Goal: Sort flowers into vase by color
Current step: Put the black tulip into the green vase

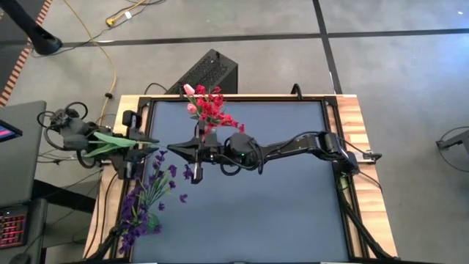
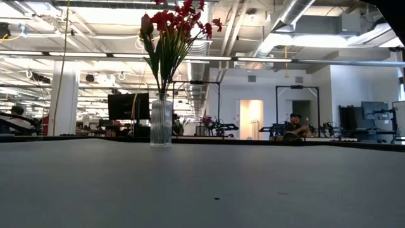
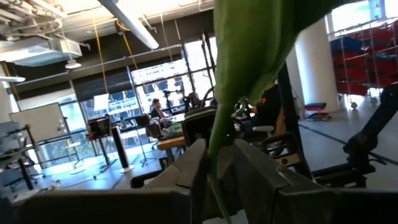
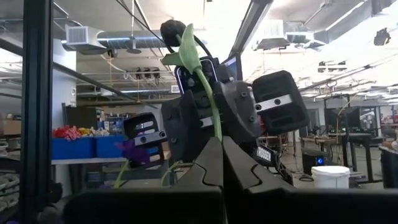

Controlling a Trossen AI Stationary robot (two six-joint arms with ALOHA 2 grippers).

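Surface point(image 1: 293, 205), left edge: both end effectors point(image 1: 135, 150) point(image 1: 196, 147) pinch one light, floppy flower stem point(image 4: 214, 112); purple flowers point(image 1: 150, 194) beside; grasp high above the table

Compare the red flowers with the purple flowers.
The red flowers stand upright in the clear vase near the table's far edge; the purple flowers stand upright near the table's left side. Colour differs too. Both have thin green stems.
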